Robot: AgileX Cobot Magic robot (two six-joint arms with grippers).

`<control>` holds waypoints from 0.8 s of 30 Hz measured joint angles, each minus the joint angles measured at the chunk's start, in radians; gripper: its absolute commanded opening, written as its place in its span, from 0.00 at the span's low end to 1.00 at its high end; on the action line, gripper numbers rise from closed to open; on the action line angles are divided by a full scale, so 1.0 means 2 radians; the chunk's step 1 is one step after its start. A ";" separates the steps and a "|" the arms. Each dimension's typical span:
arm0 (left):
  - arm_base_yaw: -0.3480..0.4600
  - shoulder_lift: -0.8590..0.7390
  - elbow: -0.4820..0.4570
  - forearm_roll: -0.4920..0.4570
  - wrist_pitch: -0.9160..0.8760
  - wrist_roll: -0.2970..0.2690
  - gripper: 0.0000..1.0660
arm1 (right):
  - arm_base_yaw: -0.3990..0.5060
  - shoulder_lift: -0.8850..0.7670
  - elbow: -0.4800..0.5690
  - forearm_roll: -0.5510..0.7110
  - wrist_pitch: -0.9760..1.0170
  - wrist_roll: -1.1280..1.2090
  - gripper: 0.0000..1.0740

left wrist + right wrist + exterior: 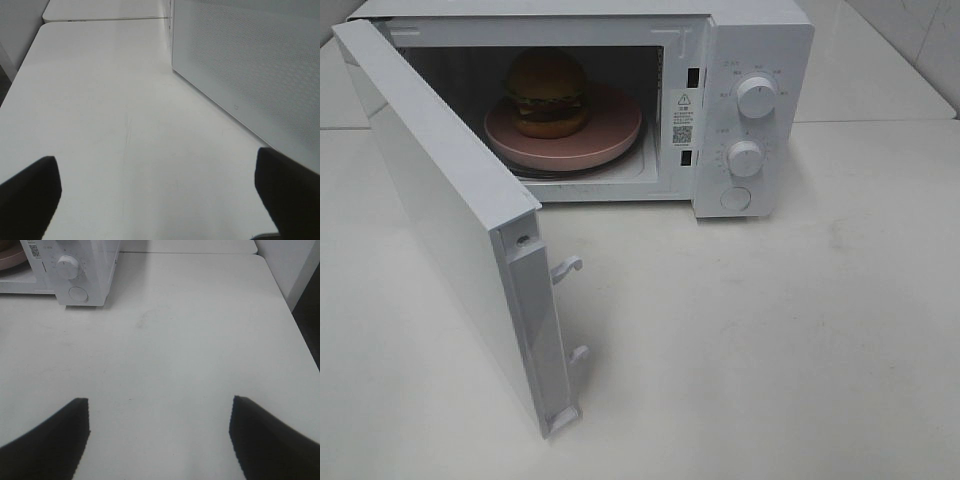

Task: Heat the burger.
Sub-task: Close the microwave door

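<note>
Microwave markings: one sticker, no text legible.
White sticker on the microwave front frame, just left of the upper knob, carries a warning triangle, lines of print too small to read, and a QR code under them. Faint scale marks ring the upper knob and the lower knob below it; all unreadable.

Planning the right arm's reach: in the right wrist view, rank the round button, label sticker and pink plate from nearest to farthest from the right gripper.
From the right gripper:
1. Round button, low on the control panel.
2. Label sticker, beside the opening.
3. Pink plate, inside the microwave.
</note>
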 measured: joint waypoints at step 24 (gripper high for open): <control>0.000 0.000 0.000 0.000 -0.001 0.000 0.91 | 0.000 0.000 0.000 0.000 0.000 0.000 0.71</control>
